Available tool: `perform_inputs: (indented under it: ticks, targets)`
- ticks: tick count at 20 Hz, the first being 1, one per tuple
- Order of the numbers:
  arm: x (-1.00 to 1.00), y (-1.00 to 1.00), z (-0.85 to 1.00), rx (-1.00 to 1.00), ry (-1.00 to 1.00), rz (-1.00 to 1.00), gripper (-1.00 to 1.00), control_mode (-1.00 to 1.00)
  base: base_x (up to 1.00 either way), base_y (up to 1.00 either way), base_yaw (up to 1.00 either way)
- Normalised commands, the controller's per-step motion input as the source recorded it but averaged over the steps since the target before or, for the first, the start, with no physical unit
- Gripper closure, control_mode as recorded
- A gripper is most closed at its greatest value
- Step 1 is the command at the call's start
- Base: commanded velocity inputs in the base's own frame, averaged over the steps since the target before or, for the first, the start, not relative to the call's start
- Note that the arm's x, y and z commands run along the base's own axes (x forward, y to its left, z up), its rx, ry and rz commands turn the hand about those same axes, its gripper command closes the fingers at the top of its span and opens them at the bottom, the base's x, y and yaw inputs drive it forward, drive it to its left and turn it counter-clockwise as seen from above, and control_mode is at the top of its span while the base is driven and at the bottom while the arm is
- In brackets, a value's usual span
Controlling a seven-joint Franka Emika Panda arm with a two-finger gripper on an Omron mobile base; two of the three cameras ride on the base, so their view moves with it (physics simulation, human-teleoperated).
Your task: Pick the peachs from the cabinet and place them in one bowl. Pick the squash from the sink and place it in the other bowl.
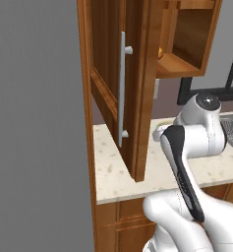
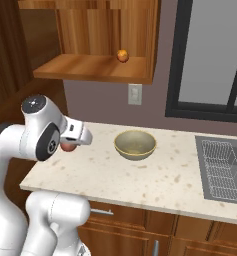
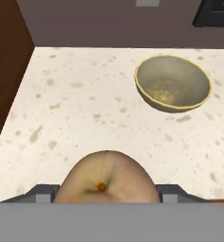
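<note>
While the jaws (image 3: 106, 191) clamp a peach (image 3: 106, 177), the tan bowl (image 3: 173, 83) sits ahead and rightward on the bench (image 3: 85, 104).

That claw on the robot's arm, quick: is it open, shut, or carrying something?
Gripper: closed on a peach, held above the counter, not yet at the tan bowl.

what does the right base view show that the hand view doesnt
Right base alone: a second peach on the open cabinet shelf, the sink with its wire rack, the wall outlet whole. Hand view alone: the held peach up close, dimple facing the camera, between the jaws. Both: the tan bowl empty on the speckled counter.
</note>
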Motion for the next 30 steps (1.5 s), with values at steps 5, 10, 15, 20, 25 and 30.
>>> perform_inputs:
  ticks: [5,10,15,20,25,30]
  targets:
    - [0.04,-0.03,0.00,0.00,-0.04,0.00,1.00,-1.00,0.00,0.00,0.00]
    - [0.20,-0.21,0.00,0.00,0.00,-0.02,1.00,-1.00,0.00,0.00,0.00]
    - [0.28,-0.29,0.02,0.00,0.00,-0.01,1.00,-1.00,0.00,0.00,0.00]
    - [0.33,-0.33,0.00,0.02,0.00,0.00,1.00,-1.00,0.00,0.00,0.00]
    - [0.33,-0.37,0.00,0.02,0.00,0.00,1.00,-1.00,0.00,0.00,0.00]
    - [0.34,-0.33,0.00,0.01,0.00,0.00,1.00,-1.00,0.00,0.00,0.00]
